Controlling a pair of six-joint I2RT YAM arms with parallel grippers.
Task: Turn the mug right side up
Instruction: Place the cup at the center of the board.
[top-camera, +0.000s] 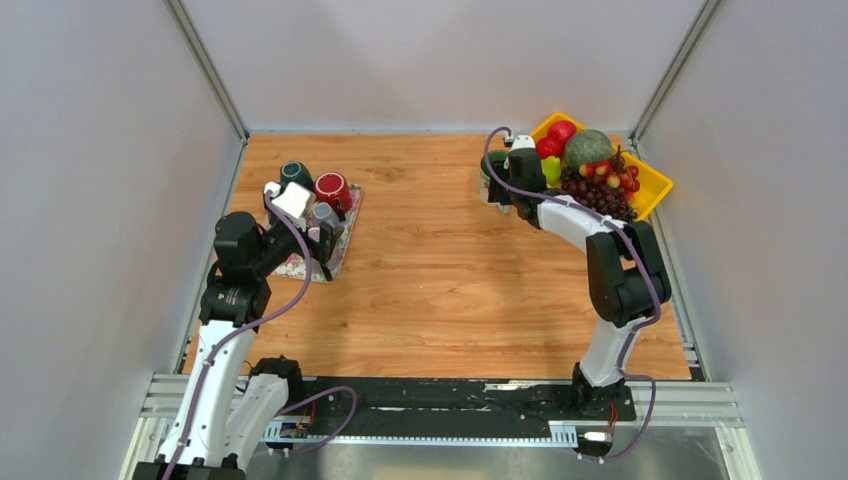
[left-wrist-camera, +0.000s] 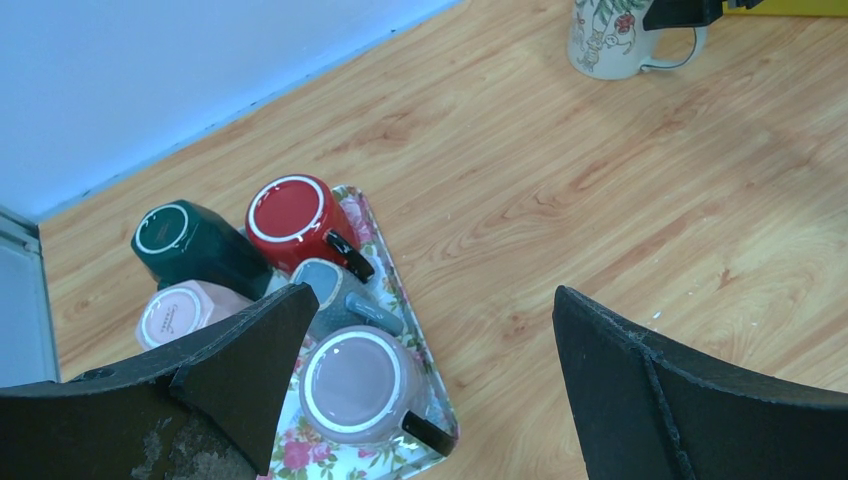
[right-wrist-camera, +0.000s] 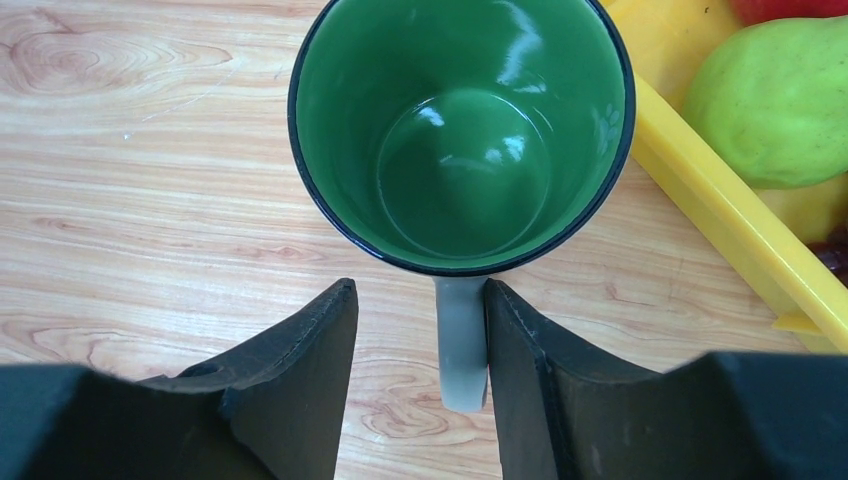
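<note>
The mug is shown upright near the far right corner of the tabletop, beside a yellow fruit tray. Its handle is straddled, unclamped, by the half-open right pincer. Release is judged the current step; a clean withdrawal is needed next. The left pincer is spread wide.

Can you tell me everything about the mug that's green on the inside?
The mug stands upright on the wooden table, mouth up and empty. Inside it is shiny green with a dark rim; its outside is pale with flowers. It looks ceramic. Its pale handle pokes out between the right gripper's open fingers; one finger seems to touch it. A yellow tray sits close beside it.
</note>
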